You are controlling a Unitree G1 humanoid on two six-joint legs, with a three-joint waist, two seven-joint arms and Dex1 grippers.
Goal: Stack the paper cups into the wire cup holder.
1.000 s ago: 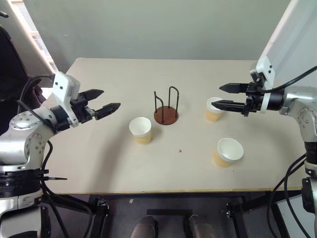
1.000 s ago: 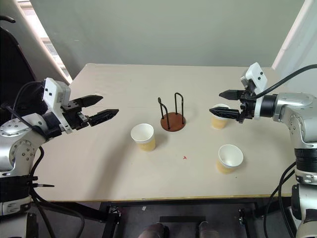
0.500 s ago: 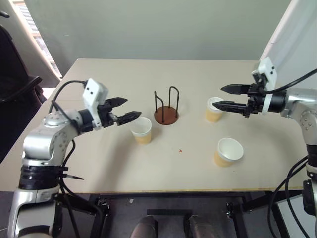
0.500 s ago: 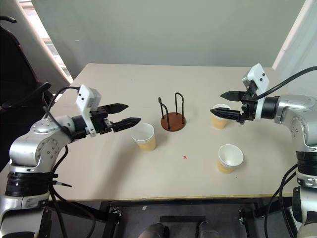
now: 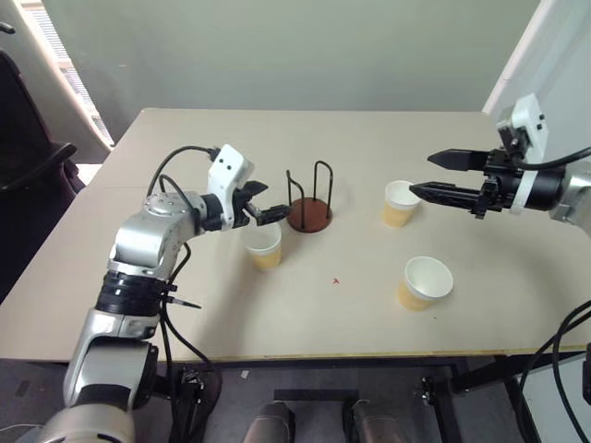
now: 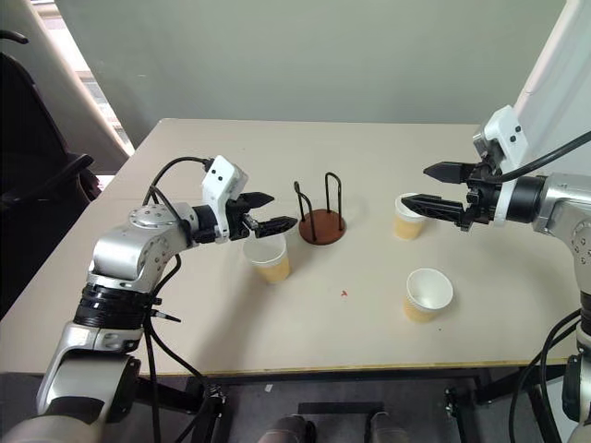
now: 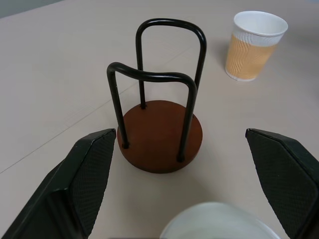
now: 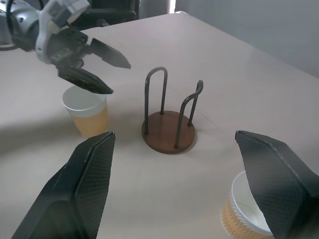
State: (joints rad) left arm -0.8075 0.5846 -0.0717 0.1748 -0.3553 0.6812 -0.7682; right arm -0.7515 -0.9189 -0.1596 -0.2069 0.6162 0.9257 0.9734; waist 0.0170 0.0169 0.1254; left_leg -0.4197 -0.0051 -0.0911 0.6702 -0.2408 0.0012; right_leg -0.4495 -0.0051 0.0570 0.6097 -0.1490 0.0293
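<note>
Left gripper [image 6: 263,211] hanging spread wide and empty right above the nearest paper cup [image 6: 267,256], one finger [image 7: 87,174] either side of its white rim in the wrist view. No contact yet; cup upright on the table [image 5: 277,323], just short of the wire cup holder [image 5: 308,200]. Holder bare, both black loops standing free on the reddish disc, nothing stacked.

Over on the other side, right gripper [image 5: 441,175] likewise gaping wide, carrying nothing, poised level above the far cup [image 5: 399,203]. Third cup [image 5: 425,281] sitting alone nearer the table's front edge, well apart from either arm.

Risks from here, as a judgement: a descent slightly off-centre and one finger lands on the rim instead of outside the wall, tipping or crushing the light paper. Squeezing too hard, same outcome — an ovalled cup that will not slide between the loops. Holder very close beyond the cup, so an overshoot forward could knock a finger into the wire and shove the base. Both arms converging on the holder together could also mean a clash over it.
</note>
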